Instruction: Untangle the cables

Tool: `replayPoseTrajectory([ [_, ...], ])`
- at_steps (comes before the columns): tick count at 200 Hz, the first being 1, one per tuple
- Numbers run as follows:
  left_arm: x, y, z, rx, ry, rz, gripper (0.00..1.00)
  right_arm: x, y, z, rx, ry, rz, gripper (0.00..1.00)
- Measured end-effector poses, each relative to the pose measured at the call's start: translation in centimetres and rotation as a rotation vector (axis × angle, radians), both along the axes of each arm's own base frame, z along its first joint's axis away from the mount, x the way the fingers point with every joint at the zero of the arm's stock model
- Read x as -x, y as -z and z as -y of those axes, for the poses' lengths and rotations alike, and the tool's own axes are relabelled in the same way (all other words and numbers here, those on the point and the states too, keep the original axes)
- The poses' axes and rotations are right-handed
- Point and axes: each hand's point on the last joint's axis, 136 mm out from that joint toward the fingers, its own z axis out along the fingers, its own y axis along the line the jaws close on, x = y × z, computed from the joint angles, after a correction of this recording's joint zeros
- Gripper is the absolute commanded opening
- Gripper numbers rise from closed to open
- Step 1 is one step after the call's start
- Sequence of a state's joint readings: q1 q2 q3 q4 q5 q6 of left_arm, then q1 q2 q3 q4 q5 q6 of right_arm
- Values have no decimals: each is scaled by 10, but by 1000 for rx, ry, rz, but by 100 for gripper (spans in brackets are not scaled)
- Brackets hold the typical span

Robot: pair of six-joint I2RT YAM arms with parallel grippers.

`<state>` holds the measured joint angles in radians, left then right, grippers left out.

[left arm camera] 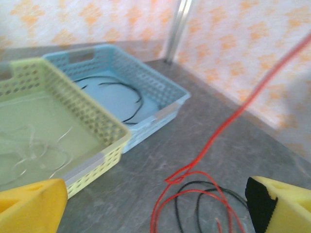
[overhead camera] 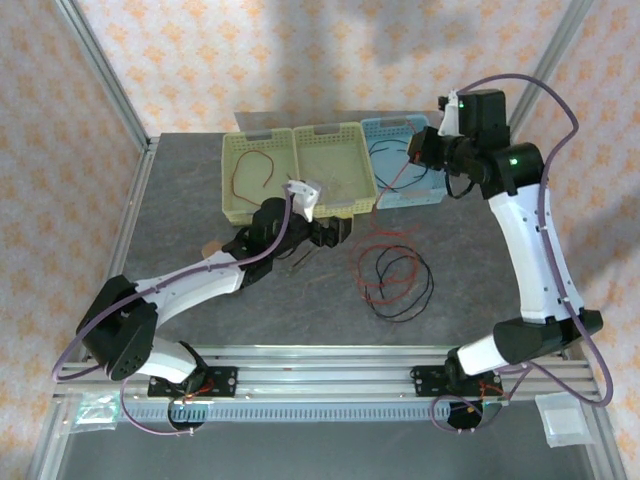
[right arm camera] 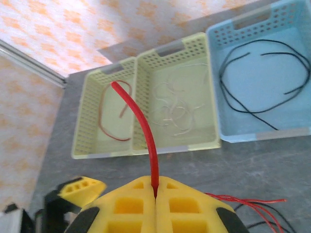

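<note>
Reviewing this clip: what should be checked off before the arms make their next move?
1. Right gripper shut on the thin red cable: ok.
2. Left gripper open, holding nothing: ok.
3. Red cable clear of the thin black cable loops: not ok, they overlap in one pile.
4. Which strand lies on top at the crossings: cannot tell.
5. Leftmost yellow perforated plastic basket holds one looped red wire and looks a fitting destination: ok.
</note>
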<state>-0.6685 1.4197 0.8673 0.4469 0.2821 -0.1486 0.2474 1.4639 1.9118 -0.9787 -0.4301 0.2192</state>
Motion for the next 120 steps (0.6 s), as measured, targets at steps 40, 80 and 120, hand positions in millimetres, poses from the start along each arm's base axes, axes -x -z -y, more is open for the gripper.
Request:
replayPoseTrajectory([
  [40,7,-23,25,1,143,85,82,6,-24,-11,-71,-58,13,0],
  [80,-3,-28,44,-1,194,114,64,11,-19,-20,-102,-104,-33,0],
  [120,0,-21,70,11,296,92,53,16,-18,-24,-124,-128,-53,0],
])
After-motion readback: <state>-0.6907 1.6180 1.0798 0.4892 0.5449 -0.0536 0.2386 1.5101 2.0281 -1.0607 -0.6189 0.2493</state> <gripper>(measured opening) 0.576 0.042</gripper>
